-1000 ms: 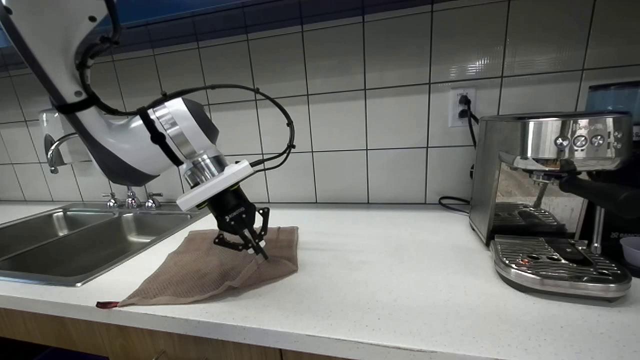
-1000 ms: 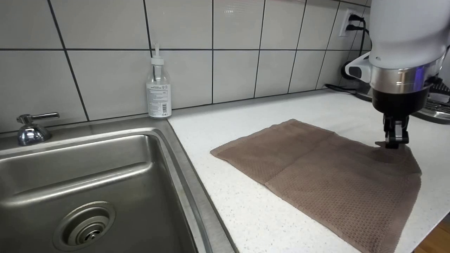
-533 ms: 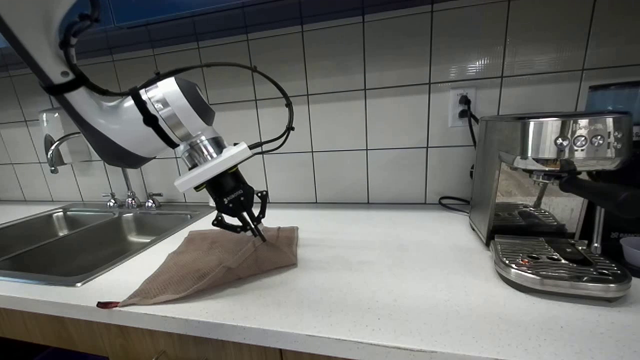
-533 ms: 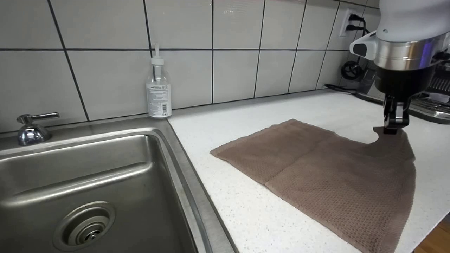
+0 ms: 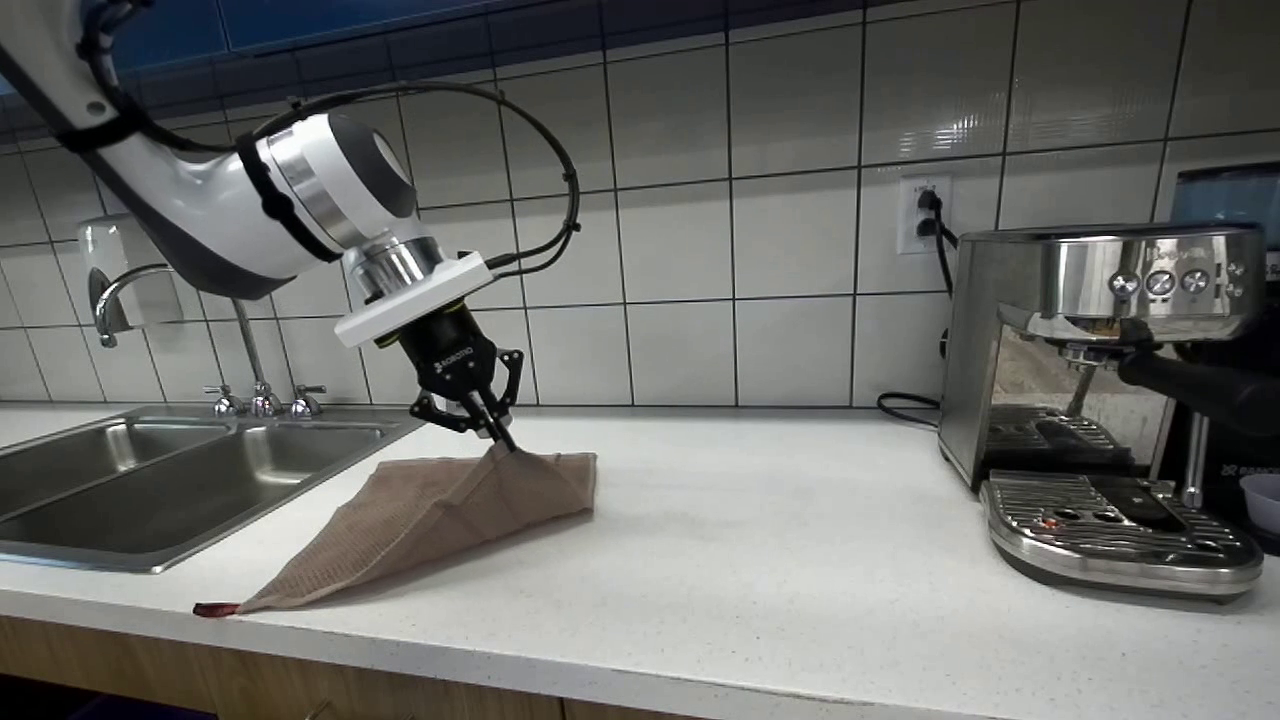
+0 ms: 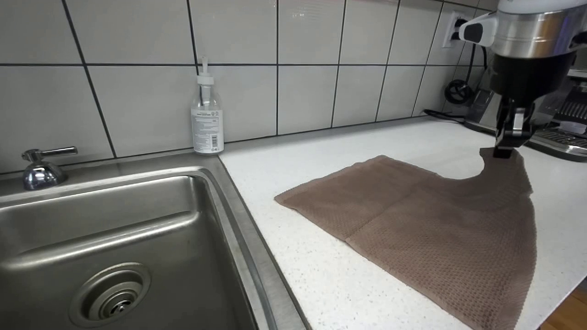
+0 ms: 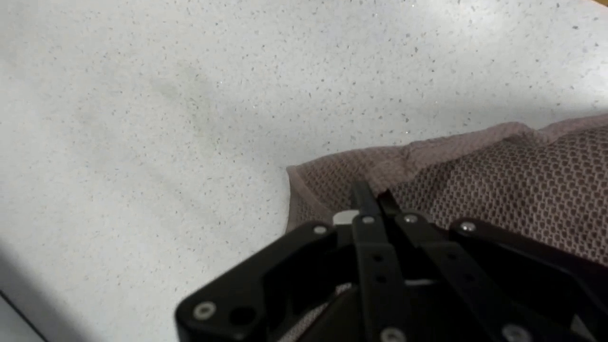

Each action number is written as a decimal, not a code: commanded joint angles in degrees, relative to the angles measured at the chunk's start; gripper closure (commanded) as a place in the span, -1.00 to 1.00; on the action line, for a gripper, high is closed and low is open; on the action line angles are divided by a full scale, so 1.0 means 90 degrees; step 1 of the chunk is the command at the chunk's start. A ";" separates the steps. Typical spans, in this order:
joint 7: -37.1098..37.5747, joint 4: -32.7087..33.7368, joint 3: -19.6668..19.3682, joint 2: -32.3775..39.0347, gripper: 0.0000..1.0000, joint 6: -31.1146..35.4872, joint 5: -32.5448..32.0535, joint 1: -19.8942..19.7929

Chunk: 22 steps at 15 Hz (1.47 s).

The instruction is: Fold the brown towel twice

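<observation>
**Pinching the brown towel [image 6: 412, 224] near a corner, on its side away from the sink [image 6: 243, 229]**

Your gripper [image 6: 503, 153] has its tips clamped together on the cloth, which peaks up to meet them above the counter [image 5: 760, 560]. You probably hold it there so that the flap farther from the sink can be laid over the part nearer to it; a fold looks in hand, not finished. That nearer part lies flat just beside the sink, seemingly anchored by its own weight alone, so a hard pull could drag it. A red tab [image 5: 215, 609] sits off the sink's front corner. The bottle [image 6: 207, 126] at the sink's back corner and the coffee machine [image 5: 1090, 290], well apart from the sink, look out of your way.

In the wrist view your dark fingers [image 7: 365, 197] cover the pinch, so the number of layers is unclear. A crease [image 6: 390, 208] crosses the flat part; whether it is an old line or a fold's edge, you cannot tell. In an exterior view the frame cuts off the towel end [image 6: 488, 311] where the tab should be.
</observation>
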 commanded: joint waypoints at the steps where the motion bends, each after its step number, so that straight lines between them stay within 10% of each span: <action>1: -0.0387 0.0125 0.0117 -0.0226 0.99 -0.0165 0.0358 0.0041; 22: -0.0937 0.1028 0.0668 -0.0361 0.99 -0.0838 0.1595 0.0624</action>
